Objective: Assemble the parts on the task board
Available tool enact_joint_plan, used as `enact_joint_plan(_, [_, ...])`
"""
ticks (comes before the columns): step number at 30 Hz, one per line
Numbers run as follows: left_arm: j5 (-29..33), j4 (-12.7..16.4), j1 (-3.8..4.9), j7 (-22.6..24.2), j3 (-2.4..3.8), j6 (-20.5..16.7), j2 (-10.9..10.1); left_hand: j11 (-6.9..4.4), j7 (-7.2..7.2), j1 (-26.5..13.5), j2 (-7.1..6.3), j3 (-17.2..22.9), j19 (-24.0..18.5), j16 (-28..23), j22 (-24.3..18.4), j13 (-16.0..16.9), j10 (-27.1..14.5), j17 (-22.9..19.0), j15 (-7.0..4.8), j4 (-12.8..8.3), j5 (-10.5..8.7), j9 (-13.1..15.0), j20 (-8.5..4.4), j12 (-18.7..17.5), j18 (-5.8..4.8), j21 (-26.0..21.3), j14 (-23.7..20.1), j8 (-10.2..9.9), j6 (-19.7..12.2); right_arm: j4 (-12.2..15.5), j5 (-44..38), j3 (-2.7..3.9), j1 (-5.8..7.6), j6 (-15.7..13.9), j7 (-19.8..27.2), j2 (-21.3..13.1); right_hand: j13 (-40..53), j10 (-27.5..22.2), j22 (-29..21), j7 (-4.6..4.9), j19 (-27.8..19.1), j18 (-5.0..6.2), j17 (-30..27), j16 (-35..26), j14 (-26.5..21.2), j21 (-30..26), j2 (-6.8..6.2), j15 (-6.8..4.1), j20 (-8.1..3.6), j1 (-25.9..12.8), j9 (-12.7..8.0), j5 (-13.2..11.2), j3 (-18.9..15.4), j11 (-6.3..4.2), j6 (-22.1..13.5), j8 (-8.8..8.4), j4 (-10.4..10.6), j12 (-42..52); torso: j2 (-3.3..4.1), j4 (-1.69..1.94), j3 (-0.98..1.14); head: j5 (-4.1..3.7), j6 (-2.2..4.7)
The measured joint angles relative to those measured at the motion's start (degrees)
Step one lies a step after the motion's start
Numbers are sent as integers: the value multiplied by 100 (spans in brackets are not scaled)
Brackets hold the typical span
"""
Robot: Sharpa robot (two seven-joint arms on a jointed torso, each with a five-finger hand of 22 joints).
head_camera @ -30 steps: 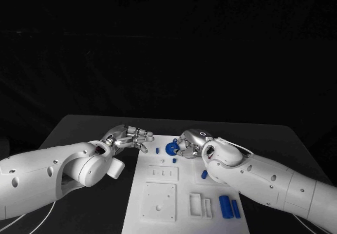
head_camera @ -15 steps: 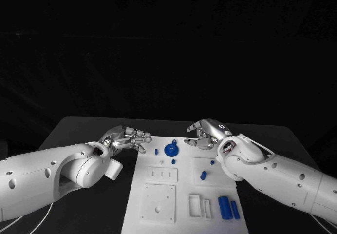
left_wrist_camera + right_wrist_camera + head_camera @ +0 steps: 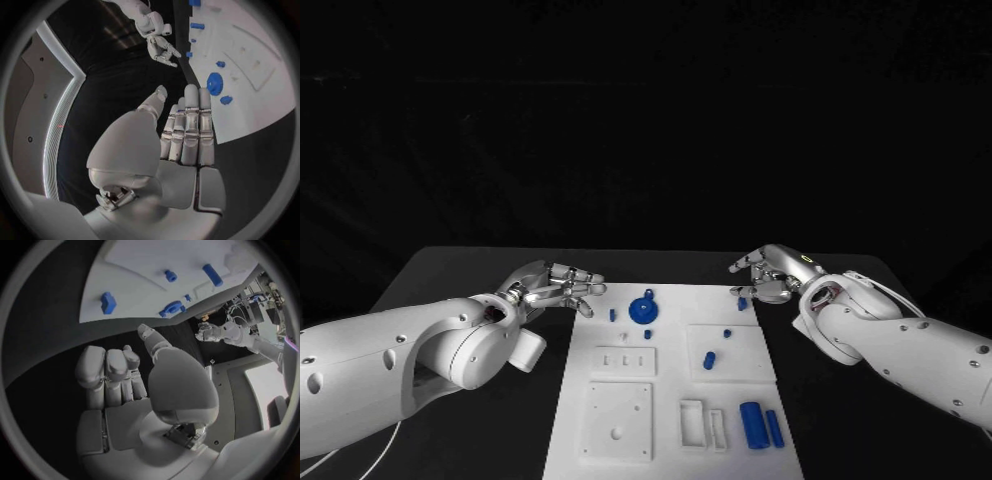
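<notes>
The fingers (image 3: 577, 285) of the left hand (image 3: 548, 286) lie straight and side by side, holding nothing, just off the 9 o'clock edge of the flat white plastic task board (image 3: 675, 400). The fingers (image 3: 750, 264) of the right hand (image 3: 776, 274) are loosely curled and empty, over the board's 1 o'clock corner.

The round blue plastic disc with a raised hub (image 3: 643, 309) lies at 12 o'clock on the board, between the two hands and touching neither. It is probably light, rigid and smooth, so it may slip; pinch it across the rim or at the hub.

The paired blue cylinders (image 3: 760, 424) lie at 5 o'clock, and a short blue peg (image 3: 708, 360) near the centre. These likely roll; grip them across the barrel. Small blue studs sit near the disc.
</notes>
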Motion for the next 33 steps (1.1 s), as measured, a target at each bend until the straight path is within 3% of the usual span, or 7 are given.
enact_joint_plan(8, [-26,-39,0,0,-1,28,4,-26,0,0,0,19,-20,0,-5,4,76,0,-21,19,0,0,-20,0,1,0,-21,0,0,-368,363,7,-39,349,403,-52,-49,-40,0,27,21,-1,-27,-90,-21,-62,83,21,21,83,0,110,-464,39,-133,0,-10,-63,8,-13,25,-37,-23])
enact_joint_plan(12, [-37,-60,0,1,-2,39,6,-26,1,0,0,35,-20,0,-4,4,76,1,-21,3,0,0,-20,0,0,0,-21,0,1,-519,484,9,-68,473,520,-26,-84,-85,3,49,0,0,-51,-116,-30,-155,128,29,43,128,-14,110,-767,42,-446,0,52,-109,10,-10,24,-56,-34])
enact_joint_plan(18, [-47,-77,0,2,-2,51,7,15,1,0,0,35,-20,-23,-9,3,-7,-6,-21,3,0,0,-20,0,1,0,-21,0,1,-750,605,9,-119,579,618,84,-111,-114,5,78,0,-1,-75,-146,-45,-196,120,44,43,230,-22,20,-946,70,-702,-23,215,-128,10,-5,14,-64,-54])
enact_joint_plan(27, [-60,-97,-1,3,-3,66,13,26,2,0,0,34,-41,-23,-9,3,-58,-5,-21,3,0,0,1,0,0,0,-21,0,2,-904,719,7,-163,679,715,202,-124,-134,4,77,0,-1,-77,-146,-63,-218,143,63,42,264,-22,20,-1025,90,-719,-23,261,-128,9,20,-2,-73,-97])
enact_joint_plan(33, [-67,-105,-2,3,-4,72,11,26,2,0,0,34,-41,-23,-8,3,-58,-5,-20,3,0,0,1,0,0,0,-21,0,2,-979,755,8,-217,729,750,250,-124,-154,4,59,0,-1,-77,-146,-63,-218,166,62,42,286,-22,55,-1062,70,-596,-23,204,-128,15,22,0,-71,-112])
